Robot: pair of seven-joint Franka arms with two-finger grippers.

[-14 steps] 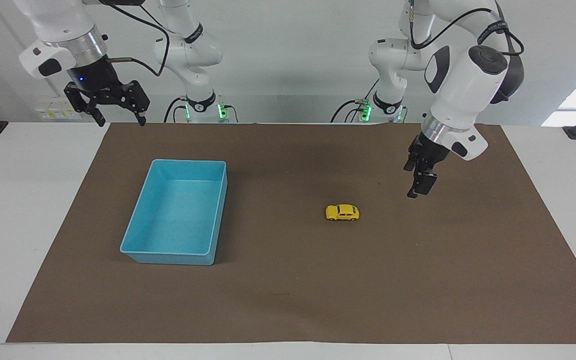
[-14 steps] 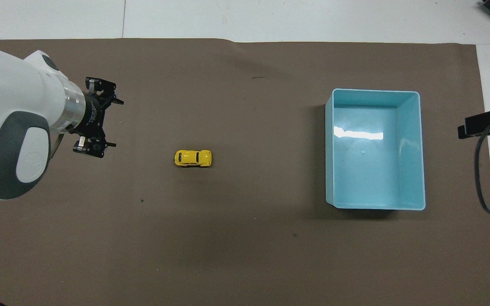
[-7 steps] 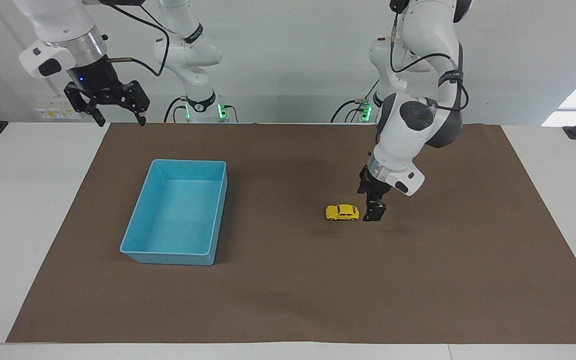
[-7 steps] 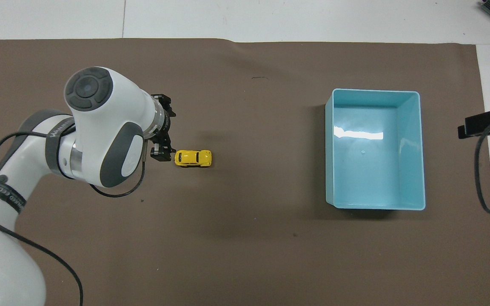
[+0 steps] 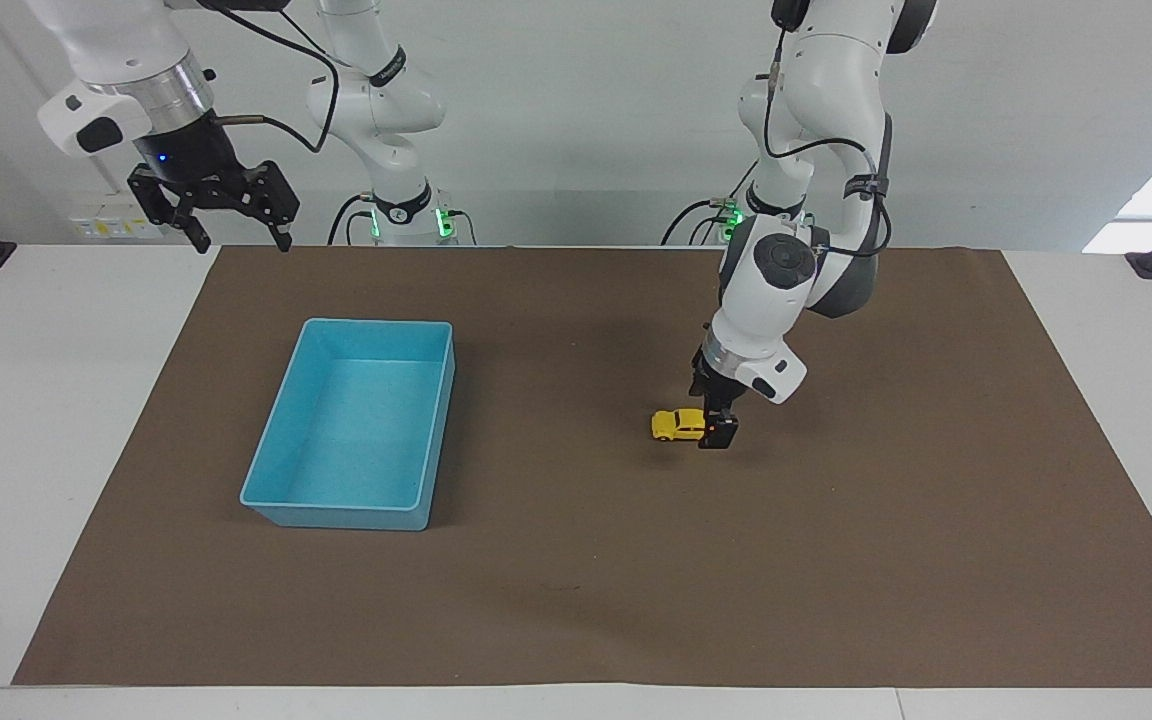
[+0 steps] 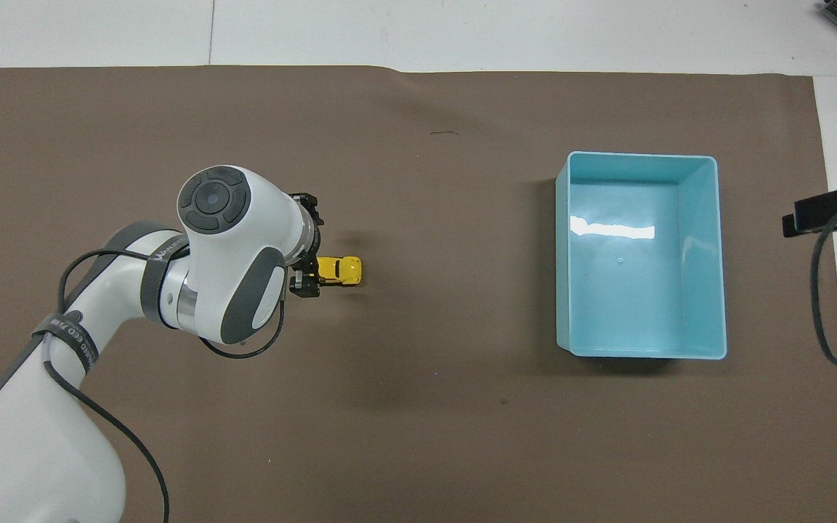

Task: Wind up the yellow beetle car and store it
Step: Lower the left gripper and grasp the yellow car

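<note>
Left pincer (image 5: 715, 425), jaws wide, straddles the car's (image 5: 677, 425) end; winding and storing in the tray (image 5: 348, 515) remain.

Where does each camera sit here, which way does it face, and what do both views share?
Facing view: high across the table, looking at the robots; shows both arms, left gripper open around the yellow beetle car, right gripper open, waiting above the table's edge near the blue tray.
Overhead view: above the robots' end, looking steeply down; the left arm and part of the right gripper show.
Shared: car, tray, brown mat, both grippers, half a turn apart.
</note>
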